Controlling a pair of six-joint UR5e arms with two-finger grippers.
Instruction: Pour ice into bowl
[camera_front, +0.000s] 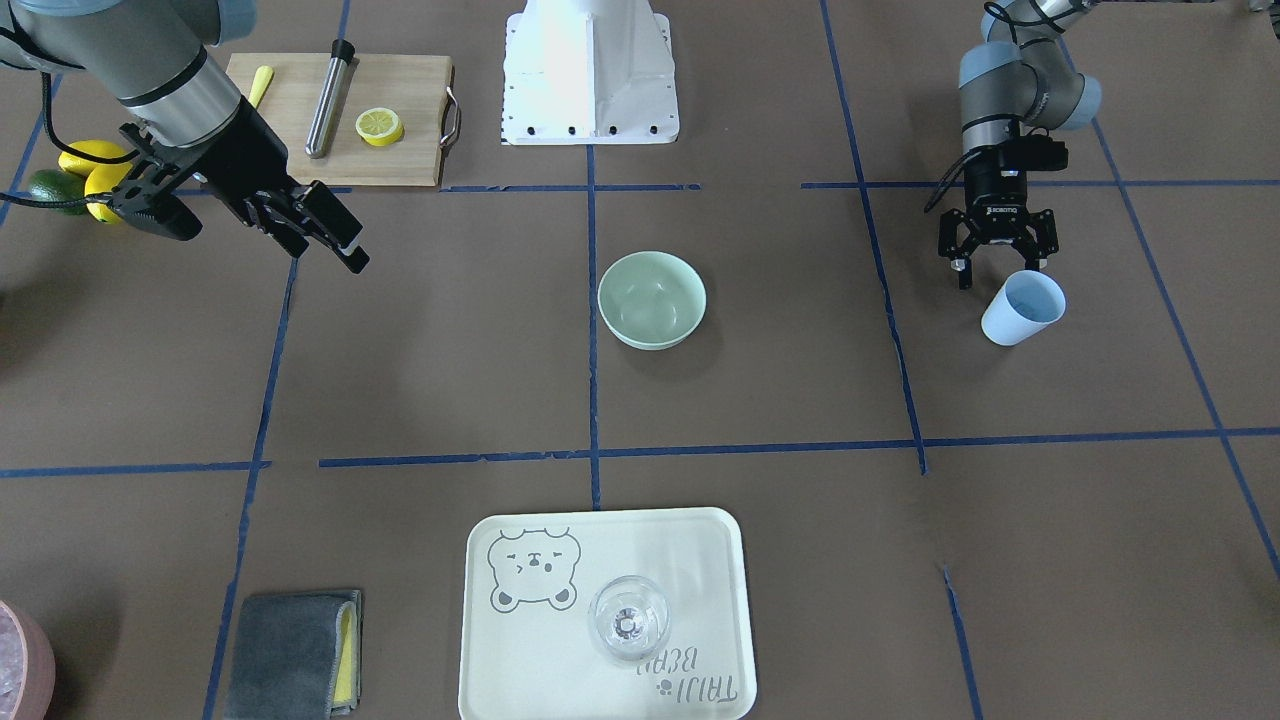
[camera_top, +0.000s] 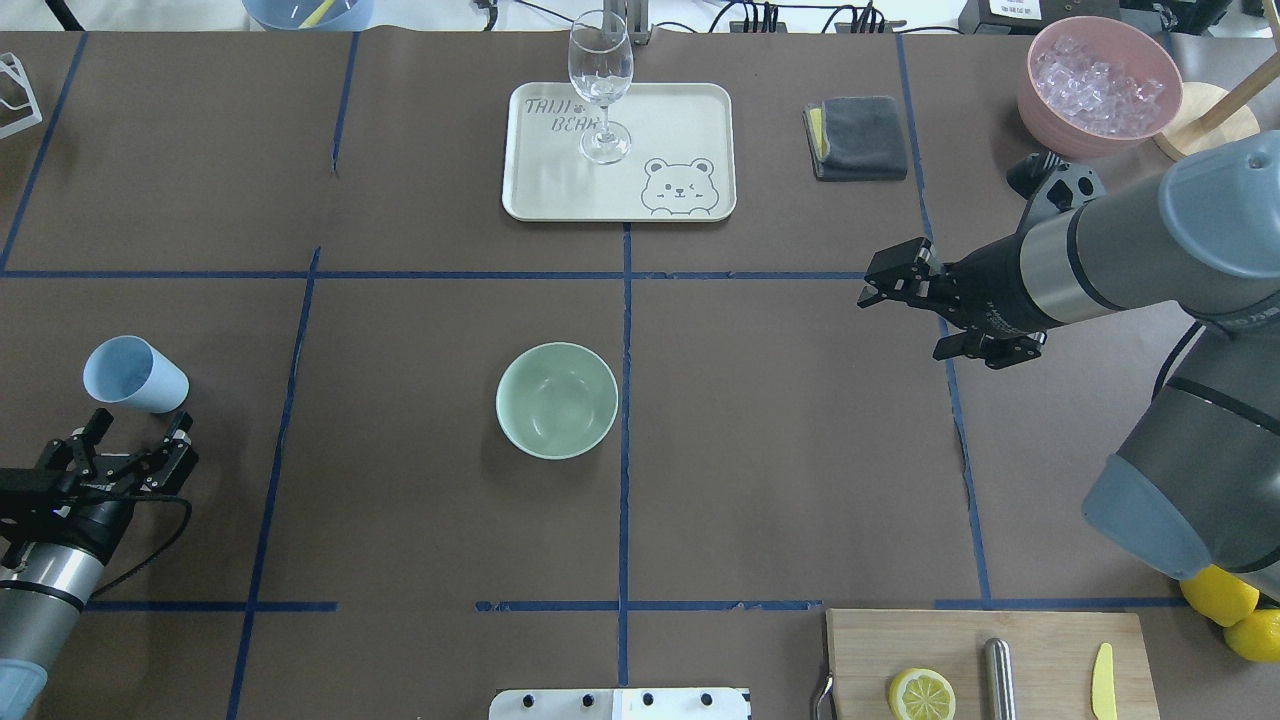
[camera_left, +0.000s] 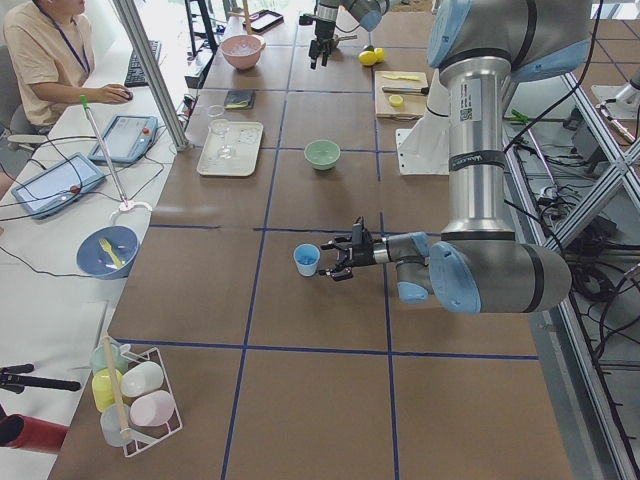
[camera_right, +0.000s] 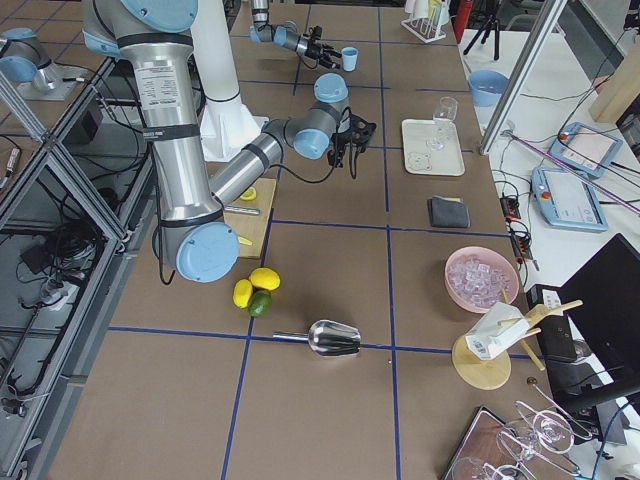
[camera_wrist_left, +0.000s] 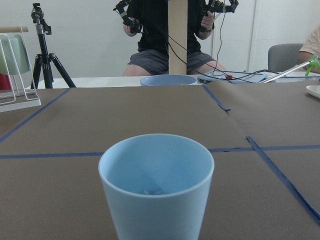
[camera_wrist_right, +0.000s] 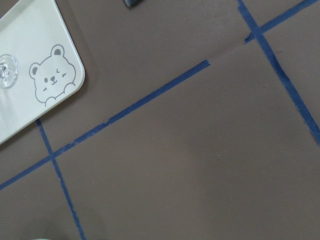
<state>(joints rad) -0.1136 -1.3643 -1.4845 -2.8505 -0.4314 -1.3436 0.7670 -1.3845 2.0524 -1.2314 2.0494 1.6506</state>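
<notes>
Left gripper (camera_top: 140, 428): we note it level, fingers spread, just near the cup (camera_top: 134, 374).
Right gripper (camera_front: 330, 250): raised, angled down, released.

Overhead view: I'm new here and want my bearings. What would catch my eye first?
A pale green bowl sits alone mid-table. Near the left edge, a blue cup stands just beyond the open left gripper, not touching it. In the far right corner, a pink container of whitish, glassy lumps stands out.
</notes>
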